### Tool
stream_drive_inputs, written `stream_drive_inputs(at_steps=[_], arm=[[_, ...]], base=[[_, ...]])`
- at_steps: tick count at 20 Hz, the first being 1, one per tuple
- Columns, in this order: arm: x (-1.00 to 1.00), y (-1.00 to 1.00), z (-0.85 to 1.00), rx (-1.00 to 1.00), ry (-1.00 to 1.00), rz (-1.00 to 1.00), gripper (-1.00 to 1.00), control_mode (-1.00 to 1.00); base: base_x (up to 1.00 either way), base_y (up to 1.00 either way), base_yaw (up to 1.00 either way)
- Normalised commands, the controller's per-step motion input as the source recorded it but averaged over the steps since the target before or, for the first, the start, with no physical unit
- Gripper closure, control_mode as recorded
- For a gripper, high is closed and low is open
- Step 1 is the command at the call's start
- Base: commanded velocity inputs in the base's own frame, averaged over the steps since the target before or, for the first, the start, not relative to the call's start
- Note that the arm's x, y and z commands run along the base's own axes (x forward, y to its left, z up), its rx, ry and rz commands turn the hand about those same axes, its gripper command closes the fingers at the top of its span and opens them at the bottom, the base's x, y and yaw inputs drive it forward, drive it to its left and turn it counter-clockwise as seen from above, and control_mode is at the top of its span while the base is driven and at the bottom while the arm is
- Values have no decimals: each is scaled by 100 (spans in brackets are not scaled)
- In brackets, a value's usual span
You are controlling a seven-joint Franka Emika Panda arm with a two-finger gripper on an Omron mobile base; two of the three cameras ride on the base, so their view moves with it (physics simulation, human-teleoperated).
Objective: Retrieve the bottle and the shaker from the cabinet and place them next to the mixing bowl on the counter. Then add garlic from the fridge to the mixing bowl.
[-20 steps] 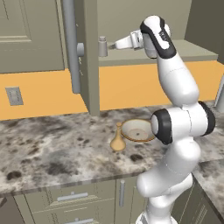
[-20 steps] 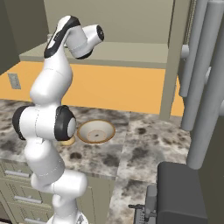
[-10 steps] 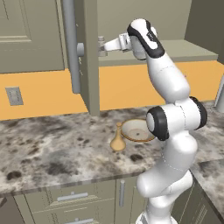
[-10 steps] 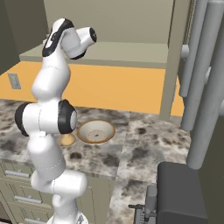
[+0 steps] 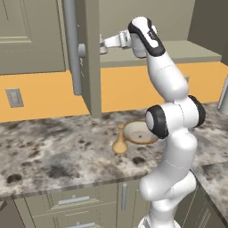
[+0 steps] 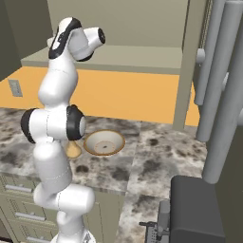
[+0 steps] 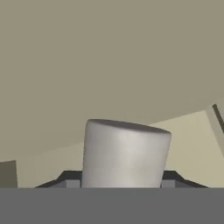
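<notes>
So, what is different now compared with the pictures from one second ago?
The arm swung left, deeper into the open cabinet, and the gripper closed on the shaker; its finger tips now sit against both sides. The bottle and the mixing bowl stayed side by side on the counter, and the cabinet door stayed open.

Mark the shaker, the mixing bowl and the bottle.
shaker [image 7: 126, 153], hand view, middle of its grey side.
mixing bowl [image 6: 104, 143], right base view, inside near the centre.
bottle [image 5: 119, 144], left base view, its round tan body.
</notes>
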Motion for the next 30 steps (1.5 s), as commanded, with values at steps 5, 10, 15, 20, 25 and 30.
stream_drive_inputs(at_steps=[5, 10, 15, 20, 25, 30], arm=[[-90, -65, 5, 4, 0, -34, 100, -100], [-100, -19, 7, 0, -3, -45, 100, -100], [-100, -5, 7, -7, -6, -37, 100, -100], [-100, -91, 0, -9, -7, -3, 100, -100], [-100, -96, -14, -8, -7, 0, 100, -100], [-68, -26, -83, -20, 0, -14, 100, -100]], base=[[0, 0, 0], [0, 0, 0], [0, 0, 0], [0, 0, 0], [0, 0, 0], [0, 0, 0]])
